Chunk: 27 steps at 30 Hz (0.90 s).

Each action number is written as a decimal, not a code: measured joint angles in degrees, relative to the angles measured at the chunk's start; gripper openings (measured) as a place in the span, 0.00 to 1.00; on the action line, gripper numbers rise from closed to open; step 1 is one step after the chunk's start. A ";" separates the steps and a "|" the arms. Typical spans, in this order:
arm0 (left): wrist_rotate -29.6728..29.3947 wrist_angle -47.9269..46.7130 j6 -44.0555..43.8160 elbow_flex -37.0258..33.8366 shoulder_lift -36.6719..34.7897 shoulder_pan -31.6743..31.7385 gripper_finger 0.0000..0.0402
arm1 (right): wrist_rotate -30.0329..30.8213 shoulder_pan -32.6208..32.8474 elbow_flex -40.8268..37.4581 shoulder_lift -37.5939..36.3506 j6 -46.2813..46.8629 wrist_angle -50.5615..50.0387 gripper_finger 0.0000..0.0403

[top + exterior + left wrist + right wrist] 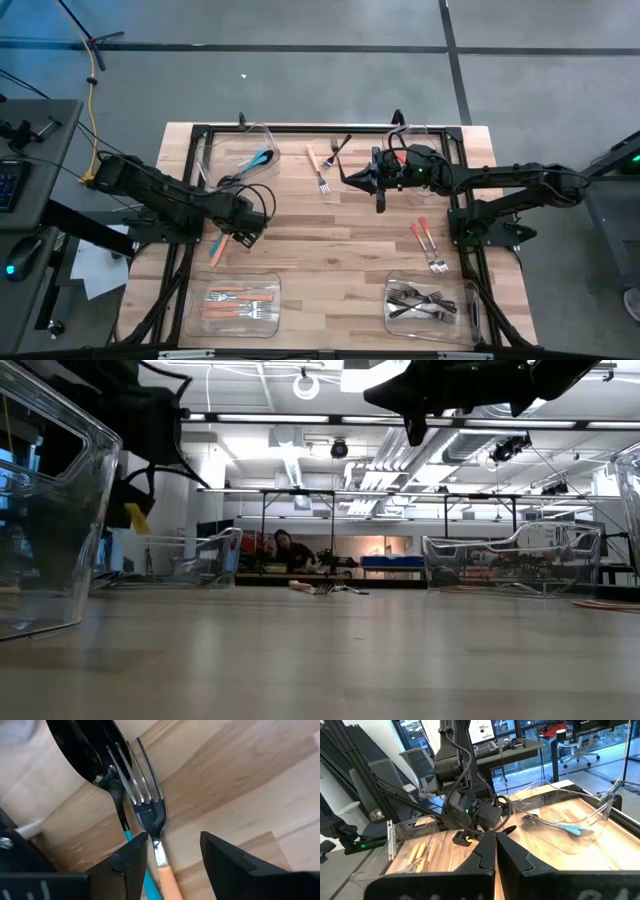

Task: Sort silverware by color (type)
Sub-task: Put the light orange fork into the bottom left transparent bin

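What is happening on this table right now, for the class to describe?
A two-armed robot is sorting forks and spoons by handle colour into clear bins. The left claw hangs open over an orange-handled fork and a teal-handled spoon lying side by side on the wooden table. The right claw is shut and empty above the table's middle. Several pieces are already in bins; a few are still loose.

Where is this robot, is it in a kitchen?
Probably not a kitchen: it looks like a robot lab or workshop. Ceiling pipes and strip lights run overhead, office chairs and monitors stand behind the wooden table.
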 joint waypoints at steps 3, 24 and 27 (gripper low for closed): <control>2.00 2.65 -3.41 -3.09 -0.59 0.05 0.42 | 0.02 0.00 0.00 0.00 -0.28 -0.73 0.00; 4.77 8.53 -1.62 -5.73 -4.16 1.20 0.16 | 0.02 0.00 0.00 0.00 -0.32 -1.83 0.00; 5.09 8.86 -0.17 -5.69 -4.20 1.20 0.04 | 0.01 0.00 0.00 -0.01 -0.30 -1.83 0.00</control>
